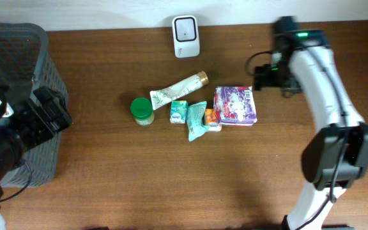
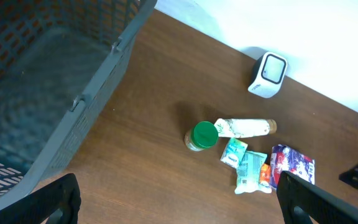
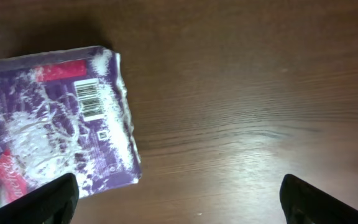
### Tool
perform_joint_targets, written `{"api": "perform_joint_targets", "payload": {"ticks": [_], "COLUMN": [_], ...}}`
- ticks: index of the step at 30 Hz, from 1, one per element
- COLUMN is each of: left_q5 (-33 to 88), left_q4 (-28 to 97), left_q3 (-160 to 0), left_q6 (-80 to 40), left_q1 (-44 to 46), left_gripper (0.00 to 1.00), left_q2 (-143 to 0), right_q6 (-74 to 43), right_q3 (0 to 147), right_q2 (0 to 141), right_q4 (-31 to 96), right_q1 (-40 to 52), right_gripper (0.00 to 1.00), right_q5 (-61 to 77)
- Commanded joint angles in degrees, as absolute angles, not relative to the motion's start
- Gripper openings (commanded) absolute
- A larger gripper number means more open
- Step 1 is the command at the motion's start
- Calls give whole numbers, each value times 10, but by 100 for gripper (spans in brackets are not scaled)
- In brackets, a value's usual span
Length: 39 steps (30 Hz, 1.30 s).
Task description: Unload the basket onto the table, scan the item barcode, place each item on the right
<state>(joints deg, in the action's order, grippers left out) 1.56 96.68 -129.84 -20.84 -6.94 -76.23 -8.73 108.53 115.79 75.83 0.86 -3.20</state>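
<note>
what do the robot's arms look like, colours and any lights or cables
The right arm has white tube links with black joint housings, a lit green light near its far end and a thin black cable beside it. The left arm looks mostly black and boxy. The end effector fingers are black.

1. Overhead view: even, moderately bright light; the table (image 1: pixel 171 179) lightens toward its lower edge, and items cast short, soft shadows.
2. Overhead view: the wall (image 1: pixel 107 13) strip is washed out near white; the black left arm (image 1: pixel 40 118), close to the lens, is soft.
3. Left wrist view: wall blown out; the basket (image 2: pixel 55 74) and the fingers (image 2: pixel 55 202) of the left gripper (image 2: pixel 179 190) are blurred.
4. Right wrist view: dim at upper left, pale glare on the wood at lower right; the packet (image 3: pixel 55 124) glints; the fingers (image 3: pixel 42 199) of the right gripper (image 3: pixel 185 193) are dark blurs.
</note>
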Motion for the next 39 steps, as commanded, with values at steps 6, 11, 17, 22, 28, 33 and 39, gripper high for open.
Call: {"api": "perform_joint_targets", "payload": {"ticks": [6,11,17,22,28,33,39], "left_q5": [20,20,20,20,20,20,20], "left_q4": [967,967,967,967,967,967,967], "left_q3": [-1298,-1298,-1298,-1298,-1298,-1298,-1298], "left_q6": [-214,-214,-214,-214,-214,-214,-214], "left_q1": [-73,-73,-73,-73,-73,-73,-73], "left_gripper": [99,99,99,99,99,99,99], "left_q2": [-762,-761,-762,-761,-762,-761,-761], "right_q6": [73,71,70,72,87,39,35], "right_q3": [885,705,696,804,824,808,795], "right_q2": [1158,1158,1156,1129,1116,1122,1188], "right_q4": [621,420,401,486,534,531,511], "right_q1": [-141,-143,-143,-142,-142,-143,-122], "right_gripper": [99,77,4,4,4,96,98], "right_q5": [362,482,570,633,534,350,396]}}
